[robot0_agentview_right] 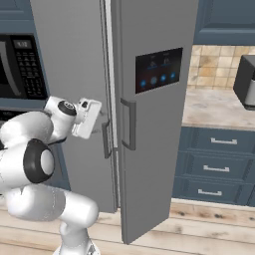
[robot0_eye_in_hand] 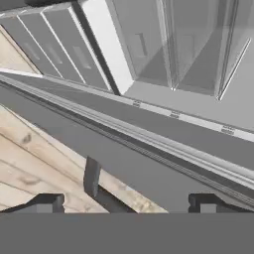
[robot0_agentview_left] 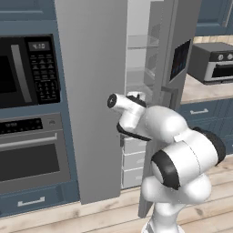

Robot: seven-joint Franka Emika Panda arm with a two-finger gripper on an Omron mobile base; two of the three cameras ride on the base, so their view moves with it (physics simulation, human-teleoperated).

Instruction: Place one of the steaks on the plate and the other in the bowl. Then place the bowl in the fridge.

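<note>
Opening the fridge point(robot0_agentview_right: 149, 124) seems the step in hand: the gripper point(robot0_eye_in_hand: 126, 201) hangs spread wide and empty beside the door's handle point(robot0_eye_in_hand: 92, 174). Better to close squarely on that handle and pull in an arc. Beyond, white drawers point(robot0_agentview_left: 133, 159) show.

The microwave point(robot0_agentview_left: 27, 70) at the upper left of the left base view carries a small lit display above its keypad, with pale digits too blurred to read for certain; the keypad markings below are illegible specks. The fridge point(robot0_agentview_right: 149, 124) door's dark panel point(robot0_agentview_right: 159, 68), upper centre of the right base view, shows only blue glowing icons, no readable words.
</note>
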